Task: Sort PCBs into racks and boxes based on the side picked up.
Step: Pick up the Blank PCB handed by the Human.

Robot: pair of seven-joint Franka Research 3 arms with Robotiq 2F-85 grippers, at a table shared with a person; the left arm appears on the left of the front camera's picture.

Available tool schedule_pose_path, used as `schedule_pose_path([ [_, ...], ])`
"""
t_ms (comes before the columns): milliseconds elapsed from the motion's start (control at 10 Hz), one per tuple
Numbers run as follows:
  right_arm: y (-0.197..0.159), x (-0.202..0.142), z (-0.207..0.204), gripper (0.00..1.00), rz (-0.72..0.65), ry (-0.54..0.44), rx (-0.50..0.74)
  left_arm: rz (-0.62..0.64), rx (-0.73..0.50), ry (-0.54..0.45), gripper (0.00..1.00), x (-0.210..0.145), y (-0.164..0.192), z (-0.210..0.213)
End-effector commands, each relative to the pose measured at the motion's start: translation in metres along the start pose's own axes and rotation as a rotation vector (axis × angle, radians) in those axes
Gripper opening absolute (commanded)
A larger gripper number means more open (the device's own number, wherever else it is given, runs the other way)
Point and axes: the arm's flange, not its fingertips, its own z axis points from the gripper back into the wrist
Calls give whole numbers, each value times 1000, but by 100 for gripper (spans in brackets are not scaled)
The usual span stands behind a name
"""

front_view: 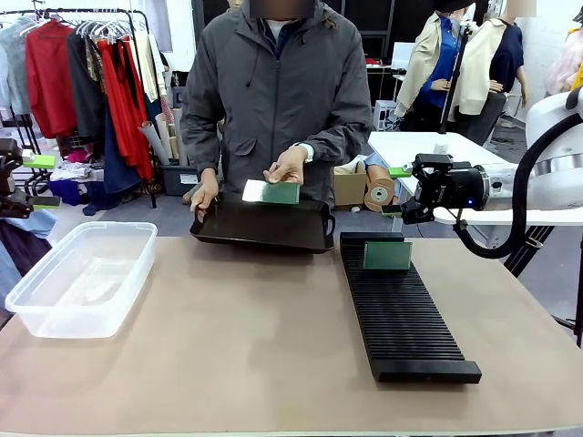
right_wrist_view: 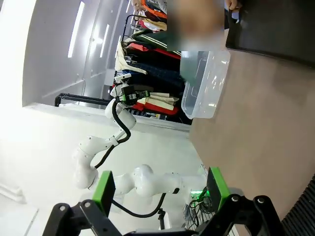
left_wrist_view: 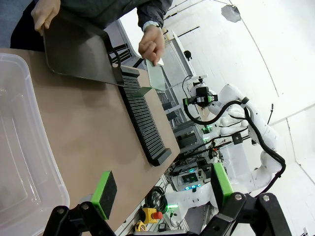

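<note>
A person across the table holds one green PCB (front_view: 273, 192) in a hand above a shallow black tray (front_view: 264, 228); the other hand grips the tray's left rim. A second PCB (front_view: 387, 256) stands upright in the far end of the long black slotted rack (front_view: 405, 319). The clear plastic box (front_view: 82, 278) sits at the table's left. My right gripper (front_view: 401, 191) hovers open off the table's far right, beyond the rack. My left gripper (front_view: 41, 182) is open at the far left edge, beyond the box. Each wrist view shows its own open gripper, left (left_wrist_view: 162, 189) and right (right_wrist_view: 160, 189), with nothing between the fingers.
The left wrist view looks over the box (left_wrist_view: 19, 147), the rack (left_wrist_view: 142, 123) and the tray (left_wrist_view: 78, 49). The right wrist view shows the box (right_wrist_view: 204, 83) and bare table. Clothes racks, cardboard boxes and a white table stand behind the person.
</note>
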Motion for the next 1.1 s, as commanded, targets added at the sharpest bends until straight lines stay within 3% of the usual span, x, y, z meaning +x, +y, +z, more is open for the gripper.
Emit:
schedule_pose_path([
  [0,1,1,-2,100,12,-4,-11,2,0,4,100,0,-1,1],
  [600,0,0,0,100,0,0,0,2,0,4,100,0,-1,1],
  [1000,-14,39,-36,100,23,42,-16,2,0,4,100,0,-1,1],
])
